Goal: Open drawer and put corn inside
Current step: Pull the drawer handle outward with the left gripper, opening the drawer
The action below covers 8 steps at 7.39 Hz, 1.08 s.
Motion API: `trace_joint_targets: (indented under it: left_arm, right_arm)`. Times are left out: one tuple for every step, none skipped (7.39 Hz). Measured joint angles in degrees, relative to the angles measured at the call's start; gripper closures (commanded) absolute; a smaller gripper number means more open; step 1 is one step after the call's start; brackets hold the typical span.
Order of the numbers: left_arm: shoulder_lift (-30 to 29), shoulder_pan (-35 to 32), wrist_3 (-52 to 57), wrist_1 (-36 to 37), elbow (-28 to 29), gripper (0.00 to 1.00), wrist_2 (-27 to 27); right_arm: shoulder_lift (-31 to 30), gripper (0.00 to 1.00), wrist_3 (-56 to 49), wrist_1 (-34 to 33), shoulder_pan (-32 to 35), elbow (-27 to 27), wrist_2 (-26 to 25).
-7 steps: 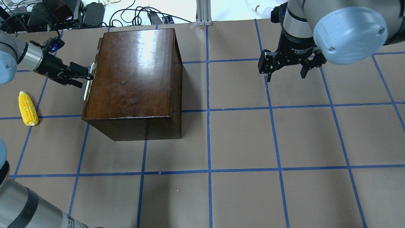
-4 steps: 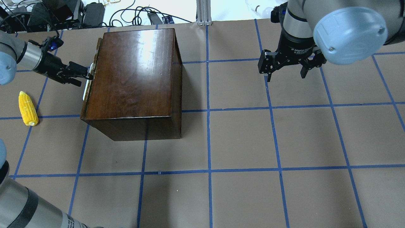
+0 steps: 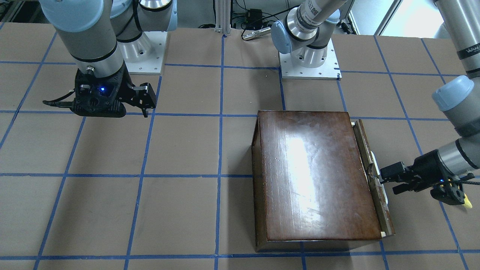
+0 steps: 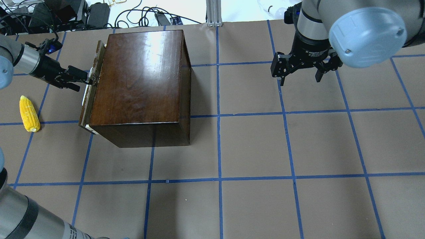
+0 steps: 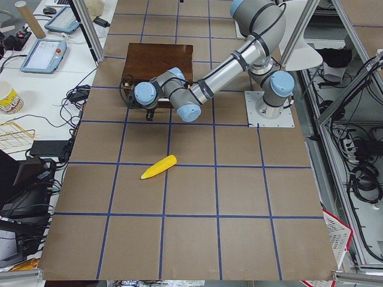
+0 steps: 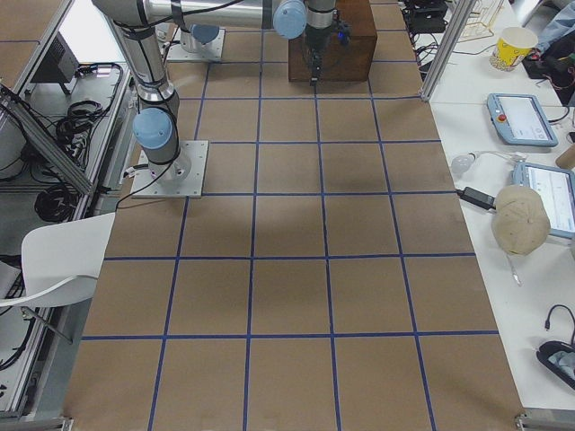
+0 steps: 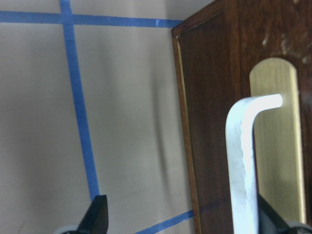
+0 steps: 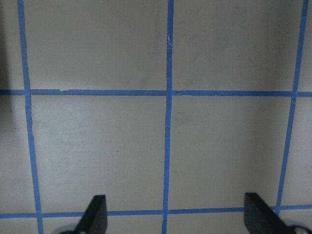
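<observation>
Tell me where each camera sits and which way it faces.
Overhead: behind the robot, looking forward and down; left gripper at the drawer, right gripper, corn.
Front-facing: across the table, facing the robot; both grippers, sides mirrored.
Exterior left: table's end on robot's left; left arm and box beyond.
Exterior right: opposite end; right arm near.
Left wrist: past its fingertips at the drawer's handle.
Right wrist: straight down at bare table, fingertips at bottom.
Shared: overhead and front-facing both show the drawer slightly out.

Brown gridded table (image 4: 252, 146), dark wooden box (image 4: 139, 76) standing, corn (image 4: 29, 113) lying nearby
</observation>
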Motion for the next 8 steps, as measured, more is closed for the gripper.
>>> trace_joint_targets:
  left_arm:
    - [0.0, 0.3, 0.0, 0.3, 0.0, 0.0, 0.6]
    - [0.0, 0.8, 0.0, 0.6, 0.1, 0.0, 1.2]
    - [0.0, 1.4, 0.0, 0.7, 0.1, 0.0, 1.8]
    - [0.0, 1.7, 0.0, 0.8, 0.2, 0.0, 2.2]
    - [0.0, 2.0, 0.0, 0.9, 0.4, 0.0, 2.6]
    - [-0.1, 2.2, 0.0, 0.9, 0.7, 0.0, 2.8]
    - [0.0, 2.3, 0.1, 1.0, 0.9, 0.0, 3.1]
    - [0.0, 2.5, 0.6, 1.0, 1.1, 0.0, 3.7]
  right_arm:
    - [0.0, 0.0, 0.0, 0.0, 0.0, 0.0, 0.0]
    - [0.0, 0.0, 0.0, 0.0, 0.0, 0.0, 0.0]
    - [0.0, 0.0, 0.0, 0.0, 0.0, 0.0, 0.0]
    - [0.0, 0.0, 0.0, 0.0, 0.0, 0.0, 0.0]
    - [0.0, 0.0, 0.0, 0.0, 0.0, 0.0, 0.0]
    - [0.0, 0.0, 0.0, 0.0, 0.0, 0.0, 0.0]
    - [0.0, 0.0, 0.0, 0.0, 0.0, 0.0, 0.0]
    - [0.0, 0.0, 0.0, 0.0, 0.0, 0.0, 0.0]
